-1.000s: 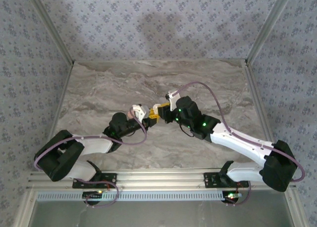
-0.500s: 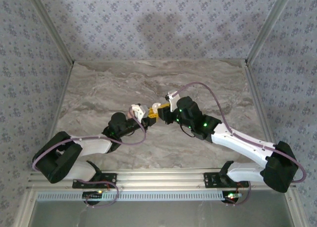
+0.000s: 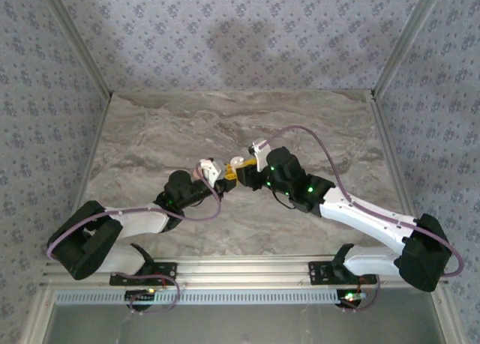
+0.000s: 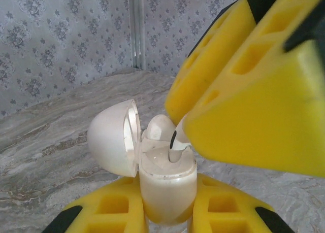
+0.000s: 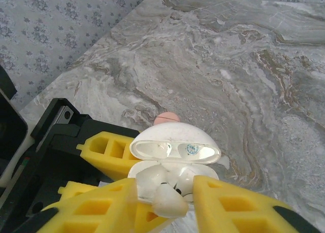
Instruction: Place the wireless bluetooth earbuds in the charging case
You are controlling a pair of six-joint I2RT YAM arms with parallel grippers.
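While the left claw (image 4: 167, 215) stays clenched on the case (image 4: 167, 187), holding it upright above the table (image 3: 150, 134) with the lid (image 4: 109, 139) swung open to the left, the right claw (image 5: 166, 192) sits directly over the opening. One earbud (image 4: 177, 141) hangs between the right fingers (image 4: 254, 91), stem down and dipping into the case's well. From the right wrist, the bud (image 5: 167, 200) touches one yellow pad, with a sliver of daylight toward the other. So the right claw reads as released or nearly so; hard to be sure from this angle. A rounded white shape behind it in the case is probably the other bud already seated, but it's partly hidden. In the top view the two arms meet mid-table, grippers tip to tip, the left gripper (image 3: 212, 170) just beside the right gripper (image 3: 238, 168). Versus a second ago, both arms are in almost the same pose. The right claw has crept slightly toward the left one and the left arm's elbow has dropped a touch. Case and lid are unchanged.
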